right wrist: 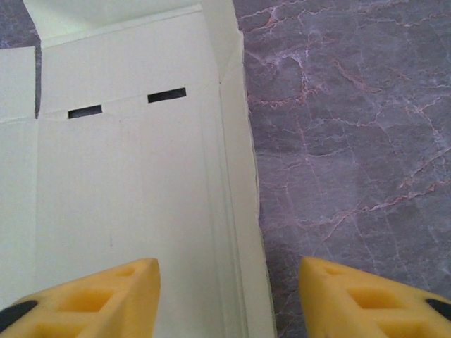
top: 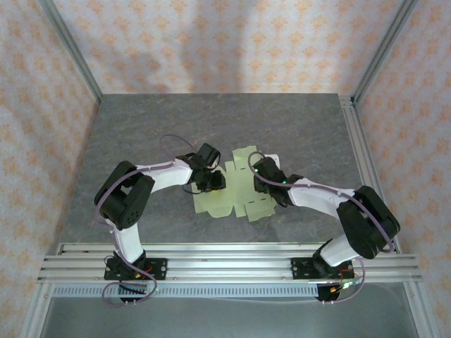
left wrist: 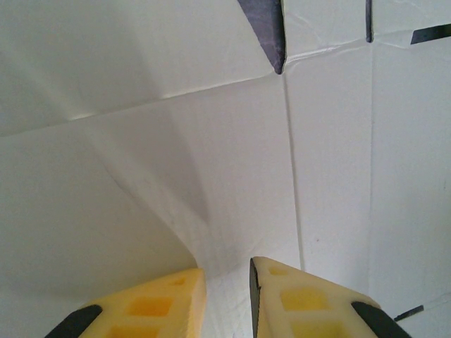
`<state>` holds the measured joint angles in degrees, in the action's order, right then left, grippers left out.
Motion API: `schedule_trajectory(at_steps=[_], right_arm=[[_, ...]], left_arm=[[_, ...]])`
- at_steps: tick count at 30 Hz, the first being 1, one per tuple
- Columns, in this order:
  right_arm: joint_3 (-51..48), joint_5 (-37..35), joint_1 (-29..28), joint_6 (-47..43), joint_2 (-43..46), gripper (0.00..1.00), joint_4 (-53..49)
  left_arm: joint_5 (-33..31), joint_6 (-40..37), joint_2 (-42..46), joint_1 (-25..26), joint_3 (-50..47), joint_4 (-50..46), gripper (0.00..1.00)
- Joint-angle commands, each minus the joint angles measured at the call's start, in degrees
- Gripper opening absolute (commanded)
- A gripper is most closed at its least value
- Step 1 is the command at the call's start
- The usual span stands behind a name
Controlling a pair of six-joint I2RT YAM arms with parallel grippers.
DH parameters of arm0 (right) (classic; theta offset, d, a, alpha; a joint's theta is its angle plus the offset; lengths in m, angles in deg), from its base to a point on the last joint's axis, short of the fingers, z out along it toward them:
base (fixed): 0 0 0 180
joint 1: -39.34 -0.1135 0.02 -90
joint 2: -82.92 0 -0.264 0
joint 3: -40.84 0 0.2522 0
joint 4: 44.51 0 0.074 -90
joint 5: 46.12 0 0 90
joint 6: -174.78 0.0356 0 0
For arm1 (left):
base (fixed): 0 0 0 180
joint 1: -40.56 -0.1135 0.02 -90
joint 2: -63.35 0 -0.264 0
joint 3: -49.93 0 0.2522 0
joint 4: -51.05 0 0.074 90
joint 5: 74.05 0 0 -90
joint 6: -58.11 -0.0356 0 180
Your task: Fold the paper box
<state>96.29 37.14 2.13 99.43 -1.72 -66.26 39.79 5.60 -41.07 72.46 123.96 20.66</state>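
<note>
The paper box (top: 220, 204) lies as a flat pale yellow-green die-cut sheet in the middle of the table. My left gripper (top: 211, 182) is down on its left half. In the left wrist view its jaws (left wrist: 227, 271) stand a narrow gap apart, with only flat card (left wrist: 317, 176) between them. My right gripper (top: 259, 176) is over the sheet's right half. In the right wrist view it (right wrist: 230, 264) is open wide astride the sheet's right edge, one finger over the card (right wrist: 127, 176) with its two slots, the other over bare table, holding nothing.
The grey marble table (top: 211, 120) has free room behind and to both sides of the sheet. Aluminium rails (top: 225, 257) carrying both arm bases run along the near edge. Metal frame posts (top: 70, 49) and patterned walls close in the back and sides.
</note>
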Motion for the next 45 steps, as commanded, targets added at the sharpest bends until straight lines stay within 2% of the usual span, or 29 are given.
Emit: schedule_trajectory(at_steps=[1,2,5,8,11,20,26,31,35,40,42,45], right_arm=[[-1.4,2.5,0.4,-1.5,0.1,0.49,3.1],[-1.7,2.8,0.4,-1.7,-0.1,0.47,3.6],[-1.6,2.7,0.4,-2.4,-1.0,0.31,3.5],[-1.1,3.0,0.4,-2.9,-0.7,0.1,2.7],[-0.3,6.2,0.2,-3.5,0.5,0.01,2.2],[2.7,11.8,-2.5,-2.8,3.5,0.0,2.9],[3.3,6.5,-3.6,-3.1,1.4,0.01,1.3],[1.4,4.0,-3.2,-3.7,1.7,0.01,1.9],[-0.3,2.8,-3.0,-5.0,2.7,0.01,3.7],[-5.2,1.4,-3.0,-6.6,4.8,0.02,11.6],[-6.4,1.1,-3.0,-6.7,5.6,0.01,14.1],[-7.5,0.8,-3.0,-7.2,5.6,0.01,16.1]], left_arm=[[-0.3,-0.8,-0.6,0.4,-1.4,-1.6,0.26],[-0.3,-0.8,-0.7,0.4,-1.3,-1.6,0.25],[-0.3,-0.7,-0.7,0.5,-1.1,-1.7,0.25],[-0.9,-0.7,-0.7,0.4,-0.9,-2.0,0.25],[-1.1,-0.8,-1.0,0.5,-0.6,-2.2,0.24],[-0.9,-0.2,-1.7,0.4,-0.5,-1.6,0.24],[-0.7,-0.3,-1.0,0.5,-0.8,-1.5,0.25],[-2.2,-0.6,2.3,0.6,-1.2,-2.7,0.3],[-3.9,-1.5,6.3,0.5,0.2,-5.3,0.41],[-4.1,-1.5,8.5,0.5,4.3,-6.9,0.67],[-4.2,-1.5,8.6,0.5,6.9,-7.5,0.74],[-4.1,-1.6,7.4,0.6,11.2,-8.6,0.81]])
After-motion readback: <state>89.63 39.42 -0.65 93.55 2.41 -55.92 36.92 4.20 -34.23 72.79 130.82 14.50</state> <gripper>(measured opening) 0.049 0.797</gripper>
